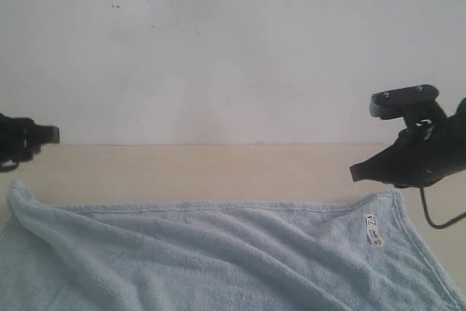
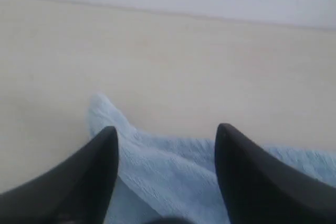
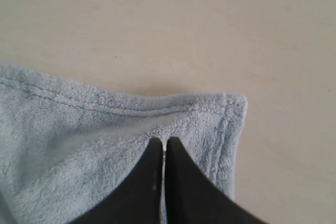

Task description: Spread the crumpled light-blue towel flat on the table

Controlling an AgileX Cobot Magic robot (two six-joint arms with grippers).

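Note:
The light-blue towel (image 1: 218, 253) lies spread over the near part of the beige table (image 1: 218, 169), with soft folds and a white label (image 1: 373, 229) near its far right corner. My left gripper (image 1: 54, 135) hangs at the far left, above the towel's raised left corner (image 2: 105, 111). In its wrist view the left gripper (image 2: 167, 128) stands open, with towel showing between the black fingers and nothing held. My right gripper (image 1: 354, 173) hovers over the hemmed right corner (image 3: 231, 108). This right gripper (image 3: 163, 141) is shut, with the towel (image 3: 79, 145) flat beneath it.
A white speckled wall (image 1: 218, 49) rises behind the table's far edge. Bare table runs in a strip between the towel's far hem and the wall. A black cable (image 1: 437, 220) loops down from the right arm beside the towel's right edge.

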